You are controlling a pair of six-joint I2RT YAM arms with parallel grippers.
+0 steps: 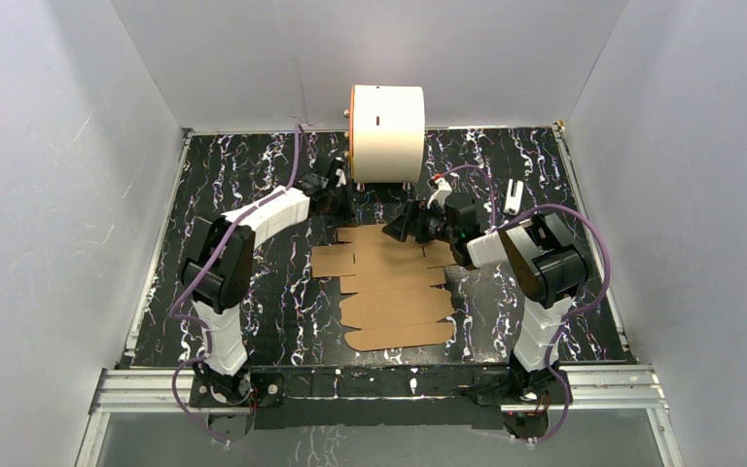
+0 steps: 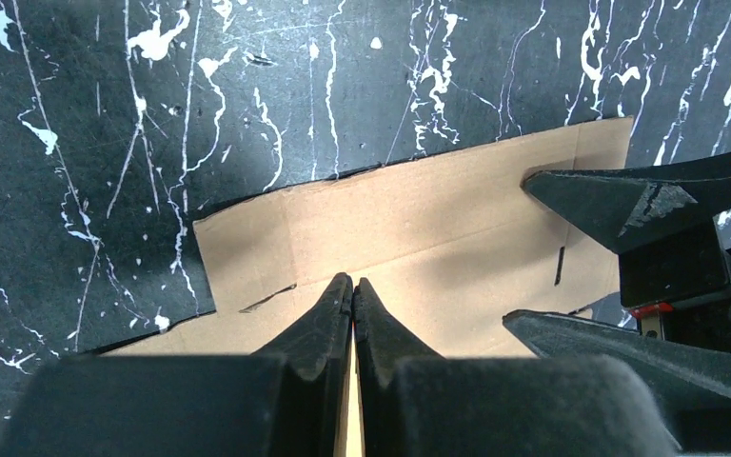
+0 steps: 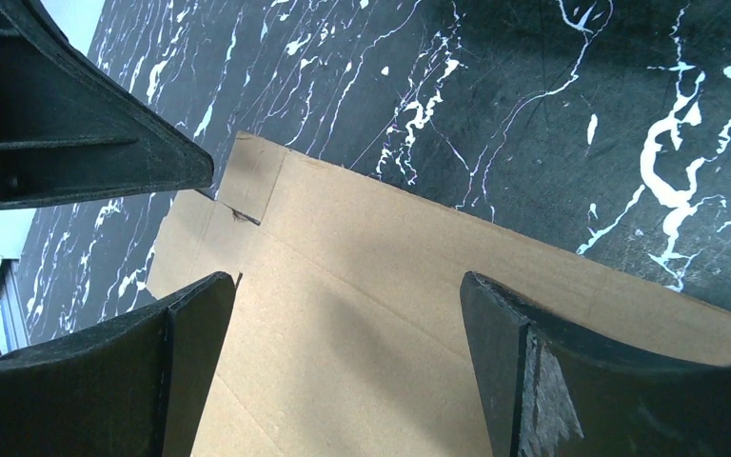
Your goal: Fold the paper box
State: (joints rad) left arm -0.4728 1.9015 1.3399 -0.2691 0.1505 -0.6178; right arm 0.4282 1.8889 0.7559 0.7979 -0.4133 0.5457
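Note:
The paper box [image 1: 394, 287] lies as a flat brown die-cut sheet in the middle of the black marbled table. My left gripper [image 1: 336, 199] hangs over the sheet's far left corner. In the left wrist view its fingers [image 2: 328, 305] are pressed together, shut, with nothing between them, just above the cardboard [image 2: 419, 219]. My right gripper [image 1: 399, 226] is over the sheet's far right part and points left. In the right wrist view it [image 3: 343, 286] stands wide open, its jaws astride bare cardboard [image 3: 362, 209] without gripping it. The two grippers face each other closely.
A large white cylinder with an orange rim [image 1: 387, 133] stands at the back centre, just beyond both grippers. A small white object [image 1: 513, 197] lies at the back right. Grey walls close in the table [image 1: 253, 321] on three sides.

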